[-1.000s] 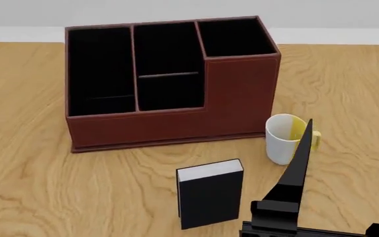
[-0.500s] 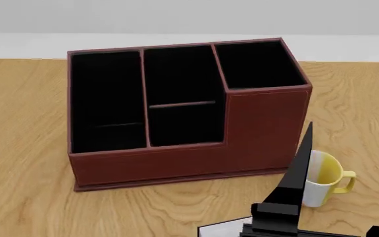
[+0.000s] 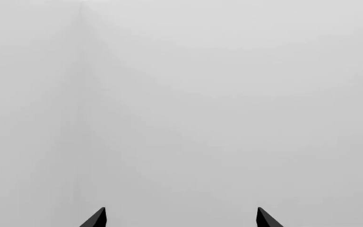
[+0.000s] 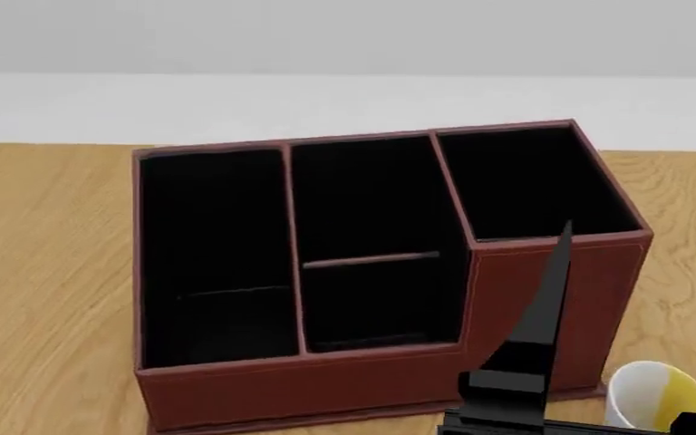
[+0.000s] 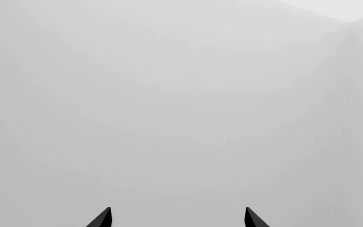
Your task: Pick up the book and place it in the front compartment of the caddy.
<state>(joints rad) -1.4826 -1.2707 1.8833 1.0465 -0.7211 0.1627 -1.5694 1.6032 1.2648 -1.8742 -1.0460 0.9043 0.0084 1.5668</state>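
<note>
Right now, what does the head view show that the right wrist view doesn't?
Only the head view shows the scene: the maroon caddy with its black compartments, the wooden table under it, and part of a white-and-yellow mug at the lower edge beside the caddy. A black part of the robot rises in front of the caddy. The book is not in view. Only the right wrist view shows the right gripper's two black fingertips, apart and holding nothing, against plain grey wall. Both share the pale grey background; neither shows the book.
</note>
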